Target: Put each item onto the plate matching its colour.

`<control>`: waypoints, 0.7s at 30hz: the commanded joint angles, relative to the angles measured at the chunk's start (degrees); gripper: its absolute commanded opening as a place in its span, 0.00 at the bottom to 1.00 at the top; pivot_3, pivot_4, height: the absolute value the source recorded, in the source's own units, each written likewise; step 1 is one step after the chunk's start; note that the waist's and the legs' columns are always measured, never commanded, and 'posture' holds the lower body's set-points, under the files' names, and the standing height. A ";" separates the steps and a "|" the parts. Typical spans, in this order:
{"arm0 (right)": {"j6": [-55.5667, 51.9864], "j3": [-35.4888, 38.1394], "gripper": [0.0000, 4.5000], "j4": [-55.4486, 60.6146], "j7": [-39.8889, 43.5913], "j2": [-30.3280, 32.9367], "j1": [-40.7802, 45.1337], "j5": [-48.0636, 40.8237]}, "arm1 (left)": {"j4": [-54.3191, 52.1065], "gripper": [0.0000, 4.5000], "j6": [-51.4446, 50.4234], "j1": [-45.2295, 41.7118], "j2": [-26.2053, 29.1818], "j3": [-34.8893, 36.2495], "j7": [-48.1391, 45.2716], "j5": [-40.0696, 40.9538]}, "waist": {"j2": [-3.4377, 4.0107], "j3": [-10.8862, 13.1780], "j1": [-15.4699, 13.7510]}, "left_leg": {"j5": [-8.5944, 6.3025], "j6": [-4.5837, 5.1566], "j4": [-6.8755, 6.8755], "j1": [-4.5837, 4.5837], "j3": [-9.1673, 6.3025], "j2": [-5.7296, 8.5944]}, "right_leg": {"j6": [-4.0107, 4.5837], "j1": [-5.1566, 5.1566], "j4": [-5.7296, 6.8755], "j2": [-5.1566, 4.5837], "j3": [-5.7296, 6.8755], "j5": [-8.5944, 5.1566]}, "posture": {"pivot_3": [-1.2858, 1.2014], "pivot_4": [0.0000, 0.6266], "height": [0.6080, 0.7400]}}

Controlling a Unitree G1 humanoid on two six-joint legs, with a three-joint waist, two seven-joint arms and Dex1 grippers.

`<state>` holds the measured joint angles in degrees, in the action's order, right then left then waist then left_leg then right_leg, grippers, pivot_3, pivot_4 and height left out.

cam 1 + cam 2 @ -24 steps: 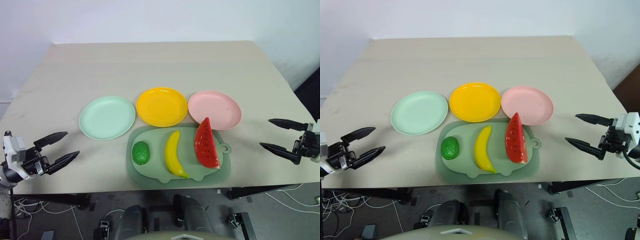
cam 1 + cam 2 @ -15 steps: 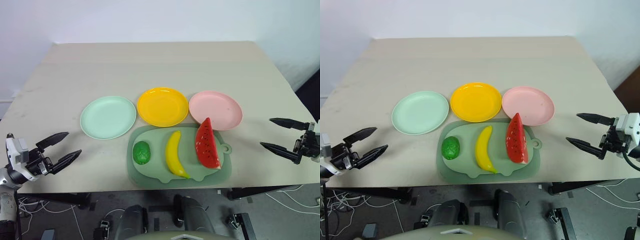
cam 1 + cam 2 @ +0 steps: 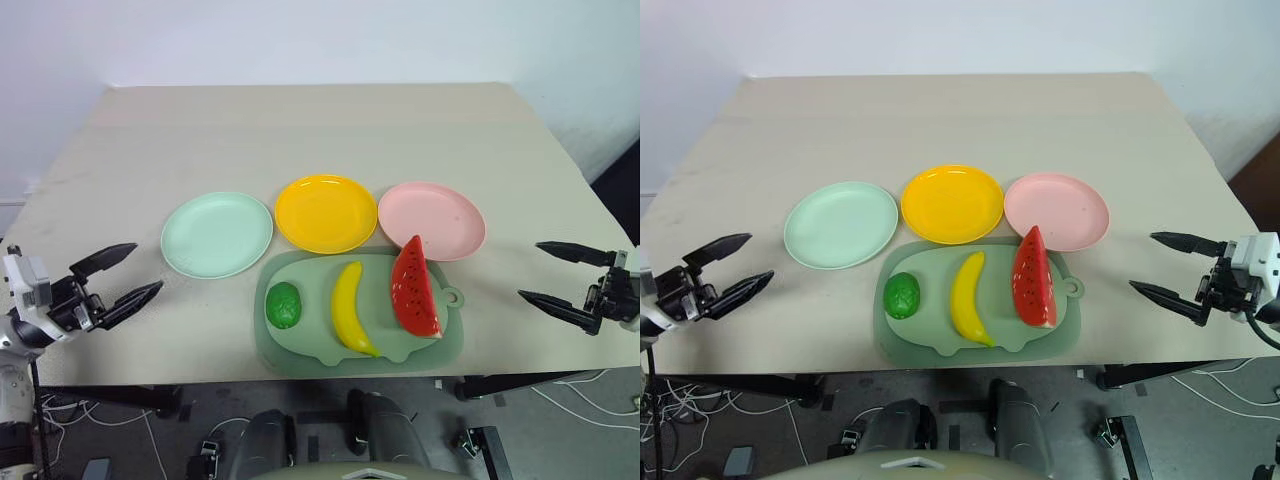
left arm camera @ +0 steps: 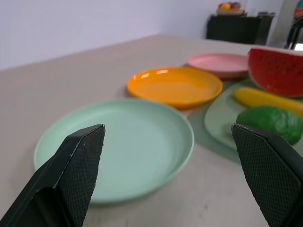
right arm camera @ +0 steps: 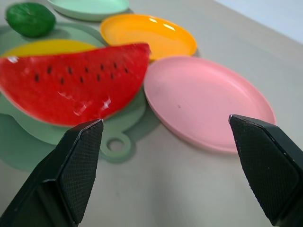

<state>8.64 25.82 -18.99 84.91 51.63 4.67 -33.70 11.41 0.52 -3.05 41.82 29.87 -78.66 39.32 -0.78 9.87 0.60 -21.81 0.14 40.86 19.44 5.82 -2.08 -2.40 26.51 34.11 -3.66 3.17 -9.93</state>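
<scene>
A mint green plate [image 3: 217, 234], a yellow plate [image 3: 325, 213] and a pink plate [image 3: 431, 220] lie in a row on the table. In front of them, on a sage-green board [image 3: 300, 345], sit a bumpy green fruit [image 3: 283, 304], a yellow banana [image 3: 348, 307] and a red watermelon wedge [image 3: 413, 288]. At the table's left front edge my left gripper [image 3: 132, 275] stands open and empty, well left of the board. My right gripper [image 3: 545, 273] is open and empty just inside the right edge, level with the wedge.
The beige table [image 3: 320, 130] stretches bare behind the plates. Under its front edge show dark frame parts and cables on the floor [image 3: 130, 425]. A dark cabinet [image 4: 236, 28] stands far off in the left wrist view.
Both grippers stay open and empty. The left one has drifted slightly upward and the right one slightly outward and down; the plates and toy foods have not moved.
</scene>
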 commanded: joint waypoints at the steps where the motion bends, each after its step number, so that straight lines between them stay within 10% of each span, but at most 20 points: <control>1: -0.93 1.85 1.00 4.67 0.00 -0.87 -0.64 -2.69 | -3.52 1.00 -1.19 -1.29 0.62 -0.82 0.12 1.15 | 0.00 0.00 -0.01 | 0.00 0.00 0.00 0.00 0.00 0.00 | -0.01 0.00 0.00 0.00 0.00 0.00 | 0.52 0.24 0.97; 21: -2.83 -0.06 1.00 5.61 6.41 -0.76 2.71 -3.86 | -5.42 1.00 -3.51 -2.74 0.42 -3.23 -3.10 1.55 | 0.00 0.00 -0.01 | 0.00 0.00 0.01 -0.01 0.02 0.06 | -0.04 -0.02 0.00 0.02 0.00 0.02 | 0.52 0.24 0.97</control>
<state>6.17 25.45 -13.72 90.64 50.31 6.39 -36.41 7.65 -3.22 -5.10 41.72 26.02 -81.23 39.47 -0.78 9.87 0.59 -21.81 0.13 40.88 19.42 5.84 -2.02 -2.44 26.50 34.11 -3.64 3.18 -9.91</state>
